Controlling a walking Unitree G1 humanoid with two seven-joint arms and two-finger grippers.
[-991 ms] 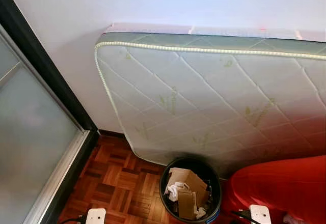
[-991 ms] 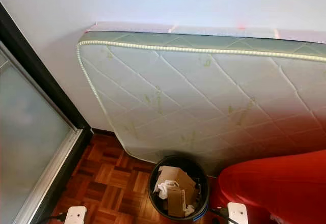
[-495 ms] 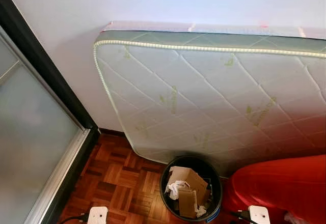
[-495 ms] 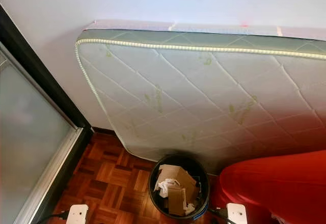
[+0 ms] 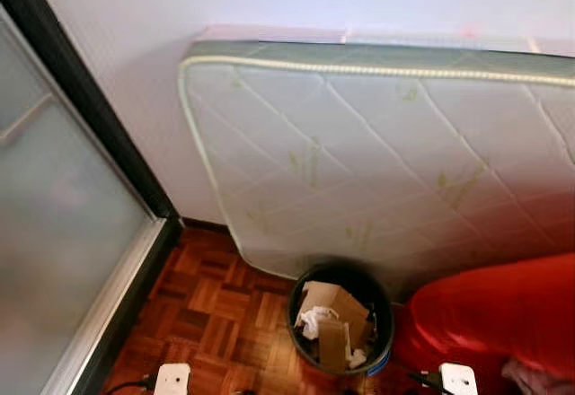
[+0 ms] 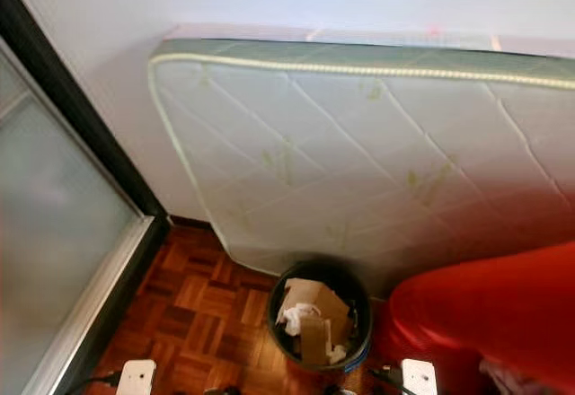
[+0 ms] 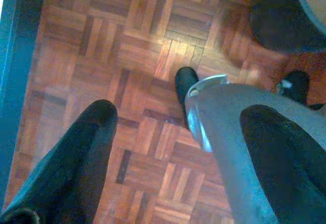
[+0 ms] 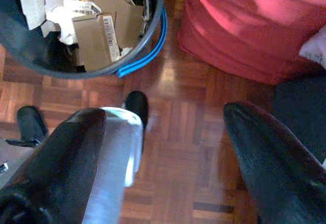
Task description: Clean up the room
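A black round waste bin (image 5: 340,319) stands on the parquet floor just ahead, holding cardboard pieces (image 5: 334,303) and crumpled white paper (image 5: 312,321). In the right wrist view the bin (image 8: 30,46) has a blue band at its rim and lies just beyond my right gripper (image 8: 163,117), which hangs open over the floor with nothing between its fingers. My left gripper (image 7: 181,112) also hangs open and holds nothing, above the parquet beside my silver leg (image 7: 239,142). The white wrist housings of both arms (image 5: 171,379) (image 5: 458,379) show at the bottom edge.
A quilted white mattress (image 5: 386,153) leans against the wall behind the bin. A red cushion (image 5: 494,314) lies right of the bin, a small gap from it, with pale cloth (image 5: 539,379) at its near edge. A frosted glass sliding door (image 5: 63,233) in a dark frame bounds the left.
The whole picture has shifted a little, so the camera moved. The bin, mattress and cushion keep their places, and both arms still hang low.
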